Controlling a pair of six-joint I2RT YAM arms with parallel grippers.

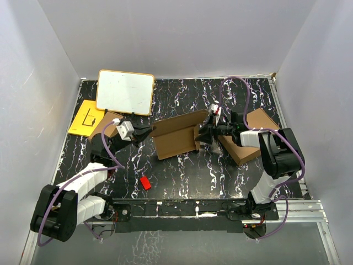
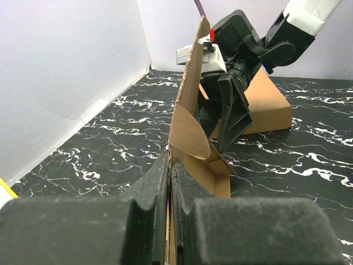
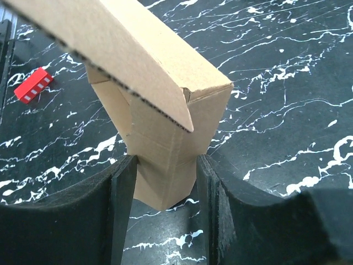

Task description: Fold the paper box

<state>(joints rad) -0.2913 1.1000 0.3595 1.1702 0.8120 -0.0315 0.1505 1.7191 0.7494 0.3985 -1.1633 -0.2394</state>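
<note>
**Fig. 1.** Nearest the arm bases, 1 small red block (image 1: 145, 183) lay on the black marbled tabletop (image 1: 182, 171). Beyond it, at mid-tabletop, I saw the paper box (image 1: 176, 135) standing partly folded between the 2 arms, with 1 long panel raised on edge. The left gripper (image 1: 149, 132) was fully closed, pinching the box's left edge between its pads. The right gripper (image 3: 165, 171) stood about half spread across a folded end flap at the box's right end, and both fingers (image 3: 118, 210) seemed to touch the flap's sides. Just behind that gripper lay a larger brown box (image 1: 238, 150). A smaller brown box (image 1: 110, 121) sat under the left arm. Farther back were a yellow sheet (image 1: 83, 118) and, toward the far edge, a whiteboard (image 1: 125, 91).
</note>
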